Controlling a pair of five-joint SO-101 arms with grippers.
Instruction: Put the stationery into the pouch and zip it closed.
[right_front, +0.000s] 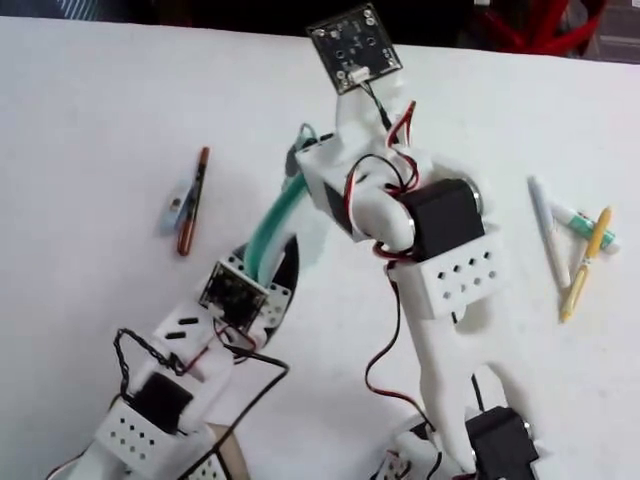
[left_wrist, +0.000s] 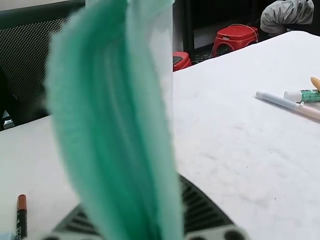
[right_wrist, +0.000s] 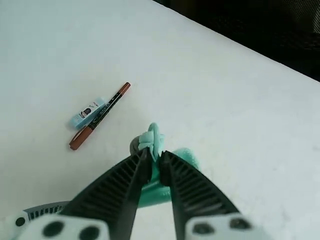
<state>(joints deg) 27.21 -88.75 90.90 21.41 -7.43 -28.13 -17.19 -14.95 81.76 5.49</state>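
Left hand (right_front: 272, 252) is clamped on the green pouch (right_front: 272, 220), propping it on edge at mid-desk so the right hand (right_wrist: 152, 157), pinched shut on the zip tab (right_wrist: 151, 137), can work the zip. Brown pen (right_front: 192, 200) and eraser (right_front: 177, 205) wait toward the left edge, and three pens (right_front: 547, 228) near the right. Nothing looks packed yet.

White table top (right_front: 100, 100), red plastic stools (left_wrist: 235, 37) beyond its far edge, black mesh chair back (left_wrist: 30, 55), dark room behind.
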